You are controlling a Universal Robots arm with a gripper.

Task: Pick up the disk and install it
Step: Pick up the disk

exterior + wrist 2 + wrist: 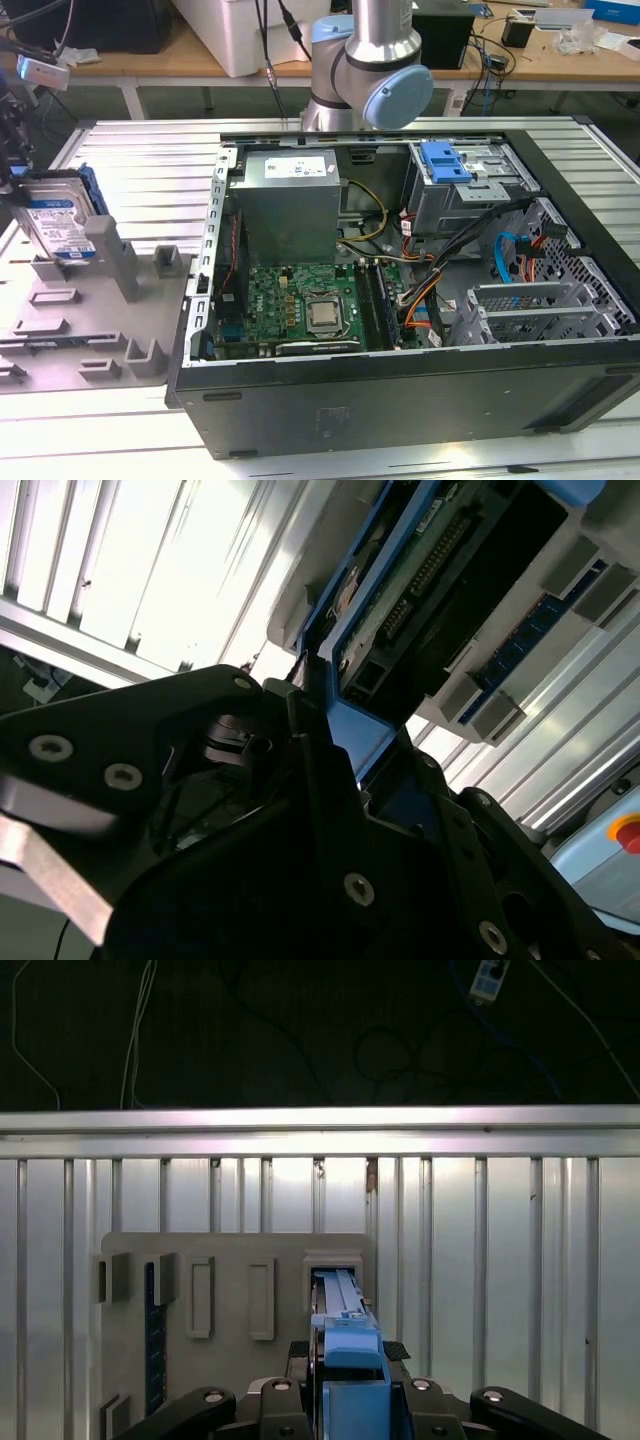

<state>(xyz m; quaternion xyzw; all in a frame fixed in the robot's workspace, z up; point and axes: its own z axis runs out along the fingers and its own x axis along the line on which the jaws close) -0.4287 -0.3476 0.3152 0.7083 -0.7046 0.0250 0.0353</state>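
Pick-up in hand, install not yet begun. Gripper seemingly closed on the disk: jaws drawn in on the blue caddy edge, no gap to see at either side in the first wrist view. Disk upright in a slot of the grey stand, at the exterior view's left, well apart from the open case. Seated in the slot or just raised: cannot tell. Drive cage at the case's far corner, a bare blue bracket at its top, power supply beside. Judged need of the move ahead: a straight pull along the slot, clear of the stand's posts, no twist on the caddy, grip kept firm on that thin edge; height enough to pass the case wall.
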